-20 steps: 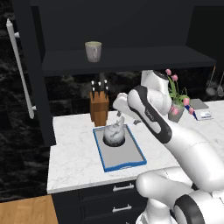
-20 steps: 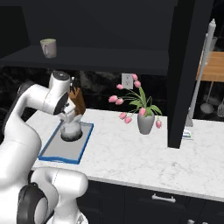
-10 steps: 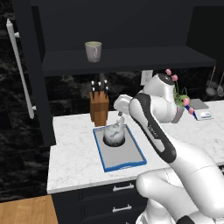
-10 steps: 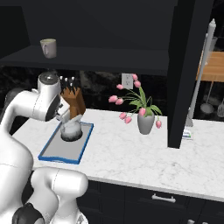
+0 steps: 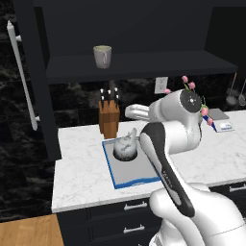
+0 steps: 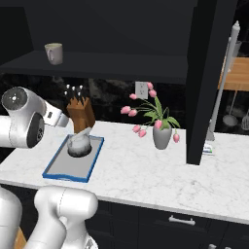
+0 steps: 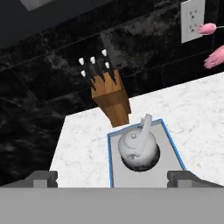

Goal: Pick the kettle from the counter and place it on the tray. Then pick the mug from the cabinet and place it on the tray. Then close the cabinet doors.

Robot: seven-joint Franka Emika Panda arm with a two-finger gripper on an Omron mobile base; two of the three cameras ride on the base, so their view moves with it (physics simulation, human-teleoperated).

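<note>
The stone-grey kettle [image 5: 126,149] [image 6: 80,145] [image 7: 139,148] stands upright at the far end of the blue-rimmed tray [image 5: 137,181] [image 6: 65,164] [image 7: 109,162] on the white marble counter [image 5: 81,168]. My gripper [image 7: 113,178] [image 5: 130,113] hovers above and in front of the kettle, open, with its fingertips wide apart and nothing between them. The grey-beige mug [image 5: 102,56] [image 6: 54,52] sits on the dark shelf of the cabinet [image 5: 144,65]. Both cabinet doors stand open: the left door [image 5: 31,96] and the right door [image 6: 209,73].
A wooden knife block [image 5: 109,117] [image 7: 113,98] stands just behind the tray. A vase of pink tulips [image 6: 163,136] sits to the right on the counter. Dark drawers with silver handles [image 5: 134,205] run below.
The hand has lifted and drawn back from the kettle while the elbow swung down. The kettle has stayed in place on the tray.
</note>
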